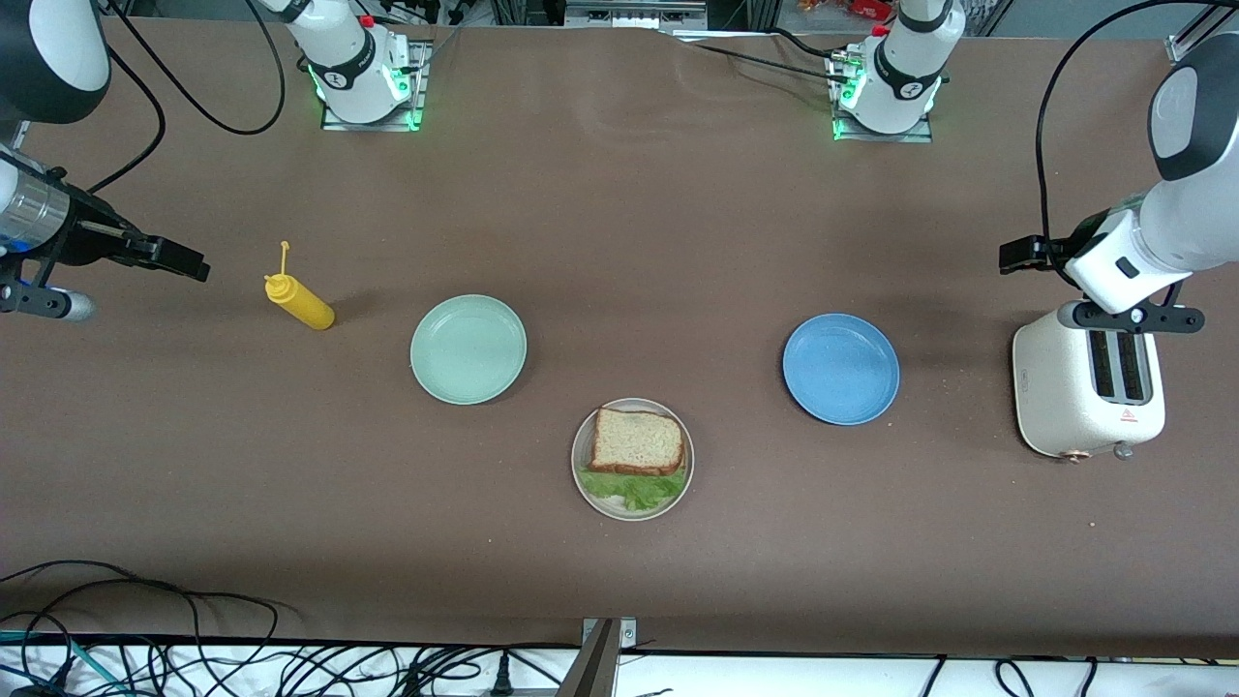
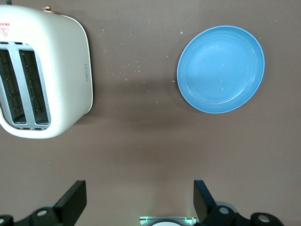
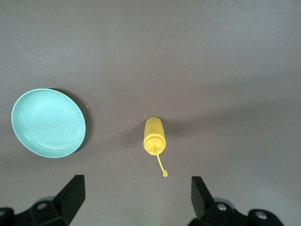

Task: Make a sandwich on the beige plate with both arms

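Note:
The beige plate [image 1: 631, 512] sits near the table's middle, nearer the front camera than the other plates. On it lies the sandwich: a speckled brown bread slice [image 1: 636, 440] on top of a ruffled green lettuce leaf [image 1: 634, 487] that sticks out at the near edge. Anything under the lettuce is hidden. My left gripper [image 1: 1131, 317] [image 2: 138, 200] hangs open and holds nothing over the toaster's end of the table. At the other end, my right gripper [image 1: 21, 298] [image 3: 136, 195] is also open with nothing in it, above bare table beside the yellow bottle. Both arms are well away from the plate.
A pale green plate [image 1: 468, 348] [image 3: 48, 122] and a blue plate [image 1: 840, 368] [image 2: 221, 69] flank the beige one, slightly farther back. A yellow squeeze bottle [image 1: 302, 304] [image 3: 154, 135] stands toward the right arm's end. A white toaster [image 1: 1084, 392] [image 2: 42, 70] stands at the left arm's end.

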`<action>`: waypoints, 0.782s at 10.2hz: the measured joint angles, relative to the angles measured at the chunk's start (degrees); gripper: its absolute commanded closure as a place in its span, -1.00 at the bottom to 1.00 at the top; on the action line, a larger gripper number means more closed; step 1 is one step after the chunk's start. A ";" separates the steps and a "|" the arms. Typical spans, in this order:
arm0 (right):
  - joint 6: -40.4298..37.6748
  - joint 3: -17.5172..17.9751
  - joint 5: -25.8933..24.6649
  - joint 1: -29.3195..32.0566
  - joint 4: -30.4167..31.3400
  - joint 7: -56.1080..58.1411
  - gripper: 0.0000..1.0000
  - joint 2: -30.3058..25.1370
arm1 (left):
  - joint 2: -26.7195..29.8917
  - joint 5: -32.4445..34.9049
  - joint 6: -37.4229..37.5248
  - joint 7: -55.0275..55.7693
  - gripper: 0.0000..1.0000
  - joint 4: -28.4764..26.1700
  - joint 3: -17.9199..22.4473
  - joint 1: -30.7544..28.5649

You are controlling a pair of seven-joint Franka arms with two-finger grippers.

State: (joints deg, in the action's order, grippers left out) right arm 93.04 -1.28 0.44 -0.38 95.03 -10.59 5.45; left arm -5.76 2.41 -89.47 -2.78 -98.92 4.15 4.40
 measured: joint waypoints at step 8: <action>0.00 0.04 0.03 -0.20 0.00 -0.37 -1.00 0.19 | 3.10 -0.01 -3.10 0.14 -1.00 -1.54 -0.33 -0.47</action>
State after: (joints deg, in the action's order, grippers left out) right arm 93.04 -1.24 0.47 -0.58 95.03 -10.96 5.64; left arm -2.66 2.41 -92.57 -2.64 -100.46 3.82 3.93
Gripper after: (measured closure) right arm 0.000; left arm 0.000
